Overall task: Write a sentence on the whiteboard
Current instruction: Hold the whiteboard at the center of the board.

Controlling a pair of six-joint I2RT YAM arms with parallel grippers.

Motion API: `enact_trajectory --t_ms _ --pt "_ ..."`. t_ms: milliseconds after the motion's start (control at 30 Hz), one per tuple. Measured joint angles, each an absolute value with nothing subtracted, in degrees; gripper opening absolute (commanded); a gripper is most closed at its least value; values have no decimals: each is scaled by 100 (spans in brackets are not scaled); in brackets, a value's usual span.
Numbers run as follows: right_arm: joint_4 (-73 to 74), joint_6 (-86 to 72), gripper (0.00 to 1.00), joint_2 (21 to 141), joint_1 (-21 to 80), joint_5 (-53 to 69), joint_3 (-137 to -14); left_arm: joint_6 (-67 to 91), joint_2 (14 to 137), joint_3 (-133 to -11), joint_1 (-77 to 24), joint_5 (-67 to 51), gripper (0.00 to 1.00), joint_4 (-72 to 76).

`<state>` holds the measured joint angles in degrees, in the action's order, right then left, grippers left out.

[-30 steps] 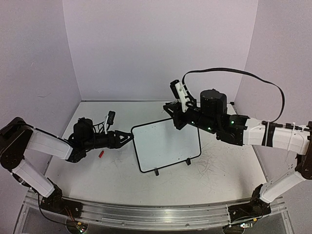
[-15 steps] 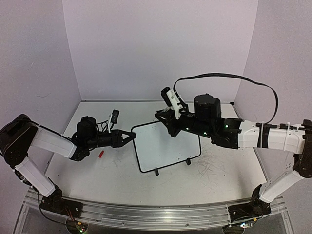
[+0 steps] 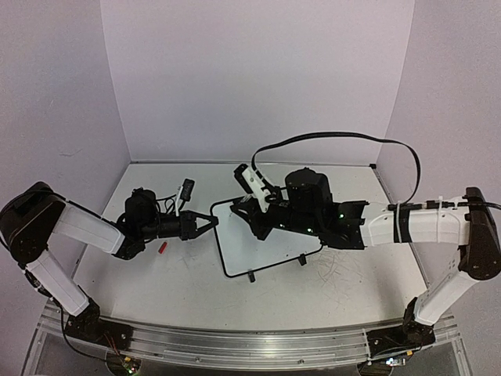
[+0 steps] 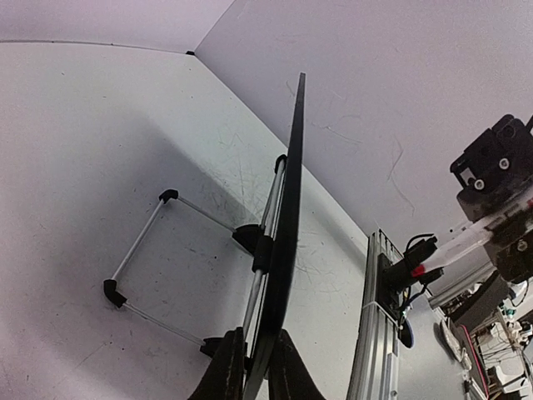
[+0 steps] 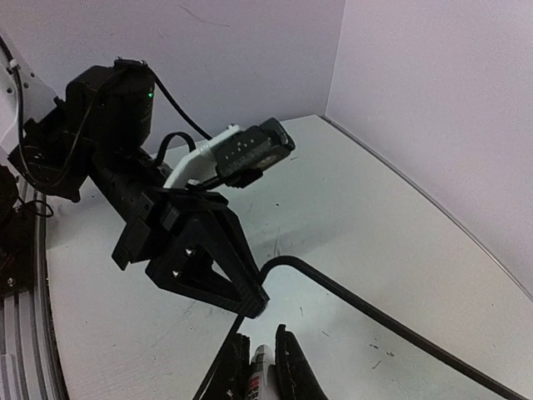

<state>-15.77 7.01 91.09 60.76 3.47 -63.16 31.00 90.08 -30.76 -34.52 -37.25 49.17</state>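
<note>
Top external, tabletop (image 3: 156,282), lilac walls (image 3: 258,78), left jaws clamping whiteboard (image 3: 258,254), right jaws clamping marker (image 5: 260,371)

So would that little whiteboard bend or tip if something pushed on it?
Probably stiff: edge-on, the whiteboard looks straight and thin-framed. Likely light, and apt to slide or tip on its thin wire stand, which may be why the left gripper clamps its edge.

Left tool (image 4: 255,354), right tool (image 5: 261,357): both clamped.
</note>
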Motion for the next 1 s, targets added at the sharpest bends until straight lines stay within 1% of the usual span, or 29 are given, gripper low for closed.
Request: enact_trajectory --t_ms 167,433,1000 --pt "-1956 625 0 9157 6194 246 -6317 2957 9009 -3076 -3452 -3754 5 4920" --pt "-2195 510 0 9597 6204 159 -6414 2793 9079 -3144 -3450 -3835 0 4956" --pt "-2576 468 0 9929 6218 -245 -6514 2563 9083 -3144 -3450 -3909 0 4958"
